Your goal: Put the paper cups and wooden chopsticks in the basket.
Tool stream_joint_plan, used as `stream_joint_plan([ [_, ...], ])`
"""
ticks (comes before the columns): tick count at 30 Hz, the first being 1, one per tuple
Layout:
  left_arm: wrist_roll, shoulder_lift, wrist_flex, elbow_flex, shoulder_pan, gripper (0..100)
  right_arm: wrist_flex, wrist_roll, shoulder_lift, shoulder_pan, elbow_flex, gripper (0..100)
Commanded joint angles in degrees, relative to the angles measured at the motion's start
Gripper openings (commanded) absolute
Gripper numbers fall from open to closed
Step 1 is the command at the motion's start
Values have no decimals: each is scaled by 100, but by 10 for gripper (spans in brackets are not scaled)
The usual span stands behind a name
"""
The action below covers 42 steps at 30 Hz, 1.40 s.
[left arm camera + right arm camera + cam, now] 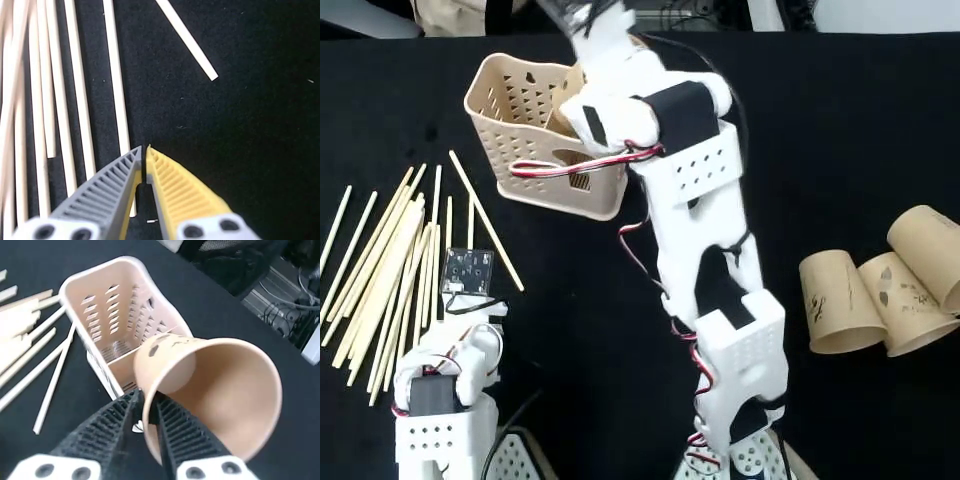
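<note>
Paper cup point(210, 390) pinched by one wall at the rim in the right claw point(147, 395): jaws nearly closed, one inside the cup and one outside. The cup hangs on its side, base toward the basket point(90, 305), held above the near end of the basket and not yet inside. Three more cups point(880, 290) lie on their sides in a touching cluster on the right of the black table point(840, 150), well apart from the basket. Chopsticks point(380, 260) lie loose in a fan on the left. The left claw point(145, 150) is closed and empty, low over the cloth with its tip just beside one stick. Risks, judged from here: with a one-wall grip on thin paper, the cup may swing or slip. If it's let go sideways it may catch the basket rim and roll out onto the table. The basket looks light, so a nudge from the arm could shove or tip it. A red-white cable point(570, 165) drapes across the basket's front and could snag. A cup lying crosswise inside could also take up room needed for the other cups and the sticks.
</note>
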Motion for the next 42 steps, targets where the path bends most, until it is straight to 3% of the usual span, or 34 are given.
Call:
stream_joint_plan([
  [1,44,-53,35,75,40,30,158,492,-215,-185,-259,22],
  [5,44,-53,35,75,40,30,9,510,-207,-369,-259,43],
  [13,44,-53,35,75,40,30,18,466,-154,-448,-136,208],
  [22,44,-53,35,75,40,30,229,457,-338,-404,-681,208],
  [27,44,-53,35,75,40,30,220,563,-1174,343,312,134],
  [36,44,-53,35,75,40,30,211,2848,-4356,1319,5059,114],
  [42,44,-53,35,75,40,30,149,4589,-6220,2602,7521,116],
])
